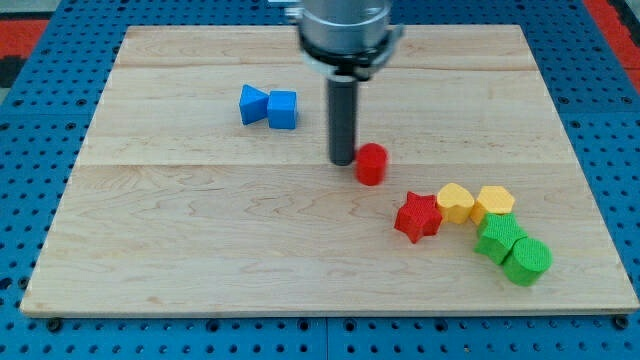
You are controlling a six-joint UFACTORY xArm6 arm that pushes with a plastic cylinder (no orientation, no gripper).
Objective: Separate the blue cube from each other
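Observation:
A blue cube [283,109] sits on the wooden board [200,240] in the upper left part, touching a blue triangular block [253,104] on its left. My tip [343,160] is at the end of the dark rod, near the board's middle. It stands to the right of and below the blue pair, apart from them. A red cylinder [371,164] sits right next to my tip on its right side.
A red star block [418,217] lies at lower right. Beside it sit a yellow heart block [456,202] and a yellow hexagonal block [494,202]. A green star block and a green cylinder [527,260] sit below them.

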